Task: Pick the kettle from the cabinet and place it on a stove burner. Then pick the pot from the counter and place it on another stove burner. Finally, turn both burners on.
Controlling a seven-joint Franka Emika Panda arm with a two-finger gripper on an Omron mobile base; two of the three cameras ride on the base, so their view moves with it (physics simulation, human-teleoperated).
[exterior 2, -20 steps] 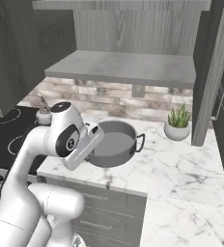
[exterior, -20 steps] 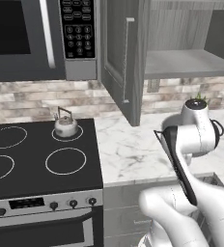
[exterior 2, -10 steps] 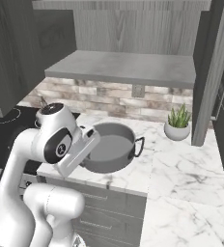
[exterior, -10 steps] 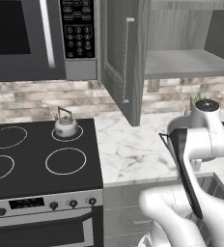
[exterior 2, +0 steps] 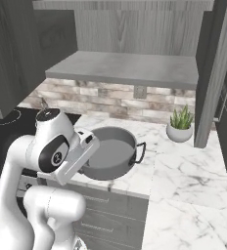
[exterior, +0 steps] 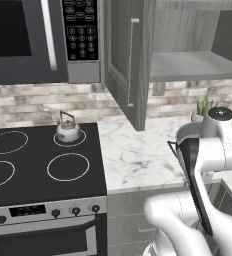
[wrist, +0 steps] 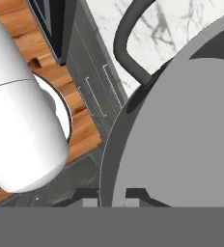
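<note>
**End effector closed on the near rim of the pot; the free burners lie to its left**

Cooktop [exterior: 38,185]: black glass, on the left in the left base view. The kettle [exterior: 68,131] stands upright on the small rear-right ring, so the first placement appears done. The other rings are bare; the nearest is the front-right burner [exterior: 68,166], in front of the kettle and just beside the edge of the counter [exterior: 133,160].

Cabinet [exterior: 124,60]: its door hangs open above the counter, between cooktop and arm; the shelf behind it carries nothing visible.

Pot [exterior 2: 110,152]: on the counter at its front edge, upright, right of the cooktop. It is round, so no long axis matters; its two loop handles set the line instead. One handle [exterior 2: 141,152] points away from the cooktop in the right base view, the other [wrist: 128,46] arches past the rim in the hand view.

End effector [wrist: 113,195]: nearly closed, one fingertip on each side of the pot wall at the near rim, which suggests a pinch on the rim. Contact itself is hidden at the frame edge.

The governing relation: the pot must travel left from here, across the counter edge, to a ring clear of the kettle. A grip on one edge makes tilt the likely risk when lifting.
</note>
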